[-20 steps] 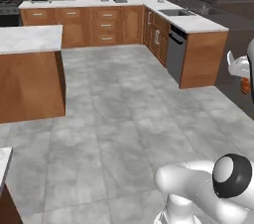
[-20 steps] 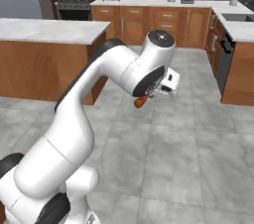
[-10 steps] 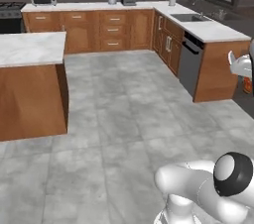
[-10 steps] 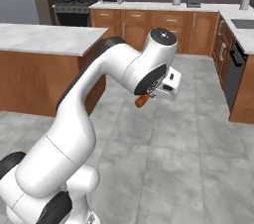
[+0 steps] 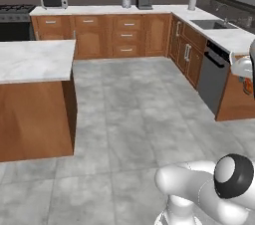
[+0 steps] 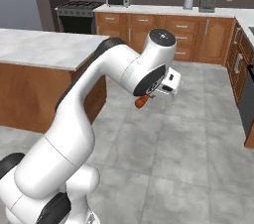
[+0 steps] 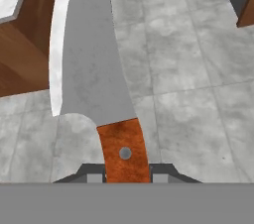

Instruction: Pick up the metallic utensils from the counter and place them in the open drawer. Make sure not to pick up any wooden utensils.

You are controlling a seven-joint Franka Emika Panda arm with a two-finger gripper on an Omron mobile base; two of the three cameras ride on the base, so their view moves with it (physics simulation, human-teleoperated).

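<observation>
**Knife carried over the kitchen floor**

Left base view: the marble counter (image 5: 35,59) stands well left of the arm.

Right base view: a reddish-brown handle end pokes out below the pincer (image 6: 158,89), above the grey floor (image 6: 183,158).

Hand view: the pincer (image 7: 125,174) clamps the grey-bladed knife (image 7: 87,64) by its reddish-brown handle, blade pointing away from the fingers over the tiles.

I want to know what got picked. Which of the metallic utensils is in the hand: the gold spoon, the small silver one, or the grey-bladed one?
The grey-bladed one: its broad grey blade and reddish-brown riveted handle rise from between the hand's fingertips.
</observation>
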